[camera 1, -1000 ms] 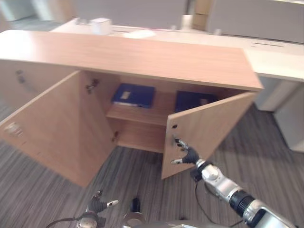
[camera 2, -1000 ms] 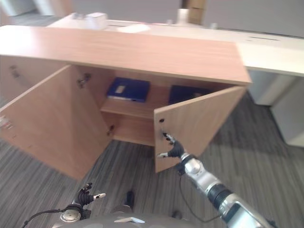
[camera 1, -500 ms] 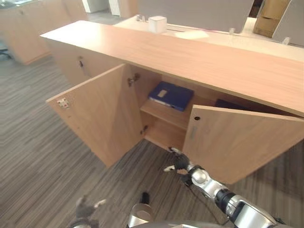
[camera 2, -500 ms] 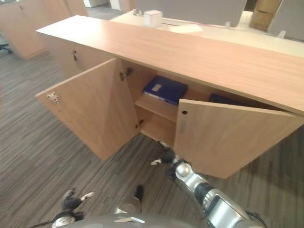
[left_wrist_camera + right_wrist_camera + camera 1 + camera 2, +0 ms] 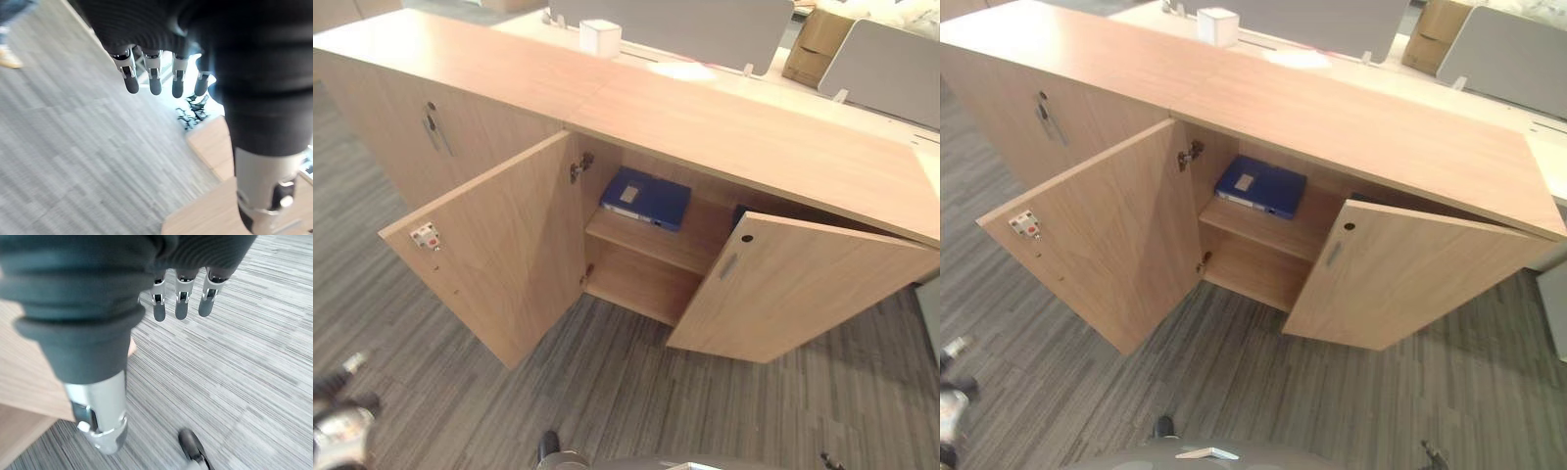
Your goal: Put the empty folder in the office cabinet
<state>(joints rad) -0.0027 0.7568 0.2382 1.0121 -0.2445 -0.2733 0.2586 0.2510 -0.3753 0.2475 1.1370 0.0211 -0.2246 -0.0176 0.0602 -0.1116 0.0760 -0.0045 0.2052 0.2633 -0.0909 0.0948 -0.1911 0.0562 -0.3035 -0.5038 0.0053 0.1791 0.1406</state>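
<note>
The blue folder (image 5: 645, 197) lies flat on the upper shelf (image 5: 651, 243) inside the office cabinet (image 5: 724, 127), at about twelve o'clock from the robot, so by the look of it the placing itself is done. A second dark blue item (image 5: 738, 212) sits at about one o'clock, mostly hidden behind the right door (image 5: 803, 294), which stands roughly half open; the left door (image 5: 494, 255) swings wide toward ten o'clock. The left hand (image 5: 155, 73) hangs over the striped carpet (image 5: 617, 392) with its fingers loosely extended and nothing in them, and the right hand (image 5: 181, 298) does likewise, empty and relaxed, near a wooden panel edge. As for handling, the folder looks like a rigid-backed binder with a smooth plastic cover and a white label (image 5: 628, 194) on top: probably light if it is indeed empty, stiff enough not to sag, but likely slippery under bare metal fingers. If it ever needs shifting, the thick spine or the near edge seems the surest place to pinch, thumb under and fingers over.
</note>
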